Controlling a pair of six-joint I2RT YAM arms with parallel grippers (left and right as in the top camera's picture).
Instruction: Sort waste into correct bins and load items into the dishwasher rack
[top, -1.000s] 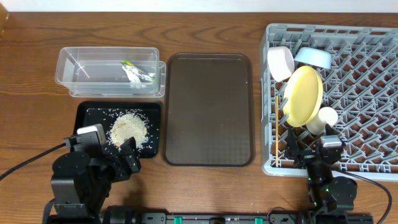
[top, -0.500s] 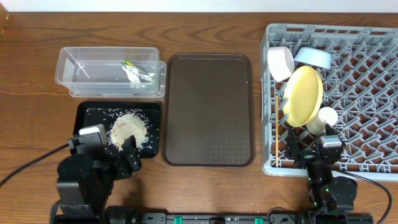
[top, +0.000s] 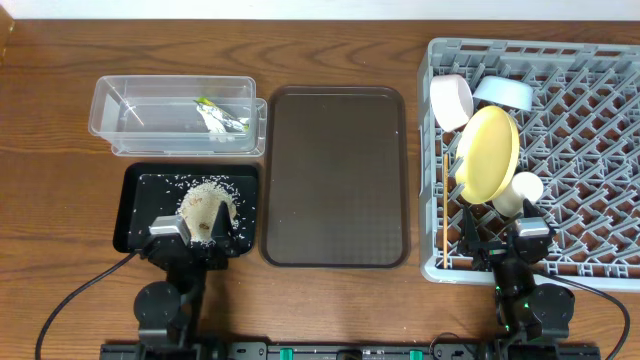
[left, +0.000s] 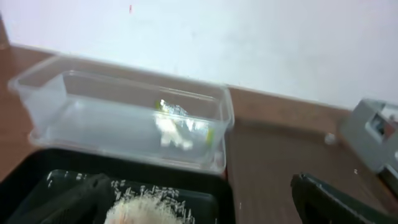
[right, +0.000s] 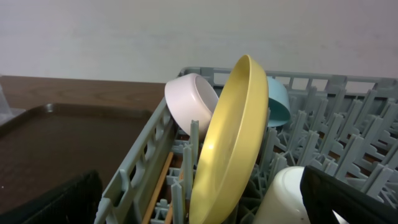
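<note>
Overhead, my left hand (top: 197, 238) sits at the near edge of the black tray (top: 135, 215), by the rice (top: 205, 203). The wrapper (top: 221, 119) lies in the clear tub (top: 105, 115). My right hand (top: 497, 245) is at the rack's (top: 600, 120) near edge.

Left wrist: fingers (left: 336, 202) wide apart, empty.

Right wrist: likewise wide and empty; the yellow plate (right: 227, 149) stands on edge in the rack.
</note>
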